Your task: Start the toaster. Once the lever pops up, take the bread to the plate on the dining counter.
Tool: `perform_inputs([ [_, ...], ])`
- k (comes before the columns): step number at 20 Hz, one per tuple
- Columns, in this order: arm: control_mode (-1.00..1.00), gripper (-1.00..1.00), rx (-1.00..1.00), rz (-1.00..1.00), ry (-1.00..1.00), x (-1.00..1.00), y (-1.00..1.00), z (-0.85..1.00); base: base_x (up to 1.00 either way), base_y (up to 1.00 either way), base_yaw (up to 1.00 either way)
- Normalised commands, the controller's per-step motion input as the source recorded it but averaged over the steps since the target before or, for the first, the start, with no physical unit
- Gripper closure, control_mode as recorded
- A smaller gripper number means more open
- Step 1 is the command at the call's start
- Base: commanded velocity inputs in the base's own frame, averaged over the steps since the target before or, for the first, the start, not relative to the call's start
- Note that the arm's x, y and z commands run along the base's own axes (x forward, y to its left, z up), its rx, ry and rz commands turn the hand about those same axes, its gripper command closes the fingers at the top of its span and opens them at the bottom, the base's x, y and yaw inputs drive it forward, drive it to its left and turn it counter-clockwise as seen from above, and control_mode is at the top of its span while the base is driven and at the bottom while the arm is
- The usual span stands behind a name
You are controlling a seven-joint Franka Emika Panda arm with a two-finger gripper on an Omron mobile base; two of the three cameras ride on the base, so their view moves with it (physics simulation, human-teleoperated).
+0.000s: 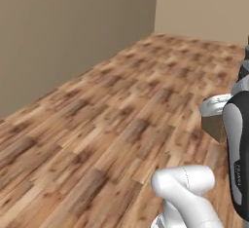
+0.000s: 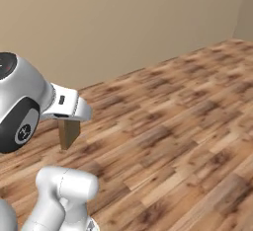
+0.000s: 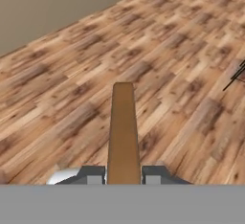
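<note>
Item: bread, one slice, edge-on, clamped between the two tips of the gripper, jaws narrow on it; carried above wooden floor.

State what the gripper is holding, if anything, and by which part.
The gripper is shut on the bread, a tan toast slice seen edge-on, clamped at one end between the fingers, the rest jutting out over the wooden floor.

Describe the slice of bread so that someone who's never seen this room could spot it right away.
Start from the bare wood-plank floor that runs to the beige walls. Above it, at the end of the white arm, the pincer is shut on the bread. It's a thin, flat, tan-brown slice held on edge, the one plain brown thing against white and dark robot parts.
</note>
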Motion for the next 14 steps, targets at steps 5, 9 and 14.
perform_inputs([
  [5, 1.0, 1.0, 0.0, 0.0, 0.0, 0.0, 0.0, 0.0, 0.51, 0.89, -0.37],
  [9, 1.0, 1.0, 0.0, 0.0, 0.0, 0.0, 0.0, 0.0, 0.54, 0.72, -0.4],
  [14, 1.0, 1.0, 0.0, 0.0, 0.0, 0.0, 0.0, 0.0, 0.57, 0.61, -0.44],
])
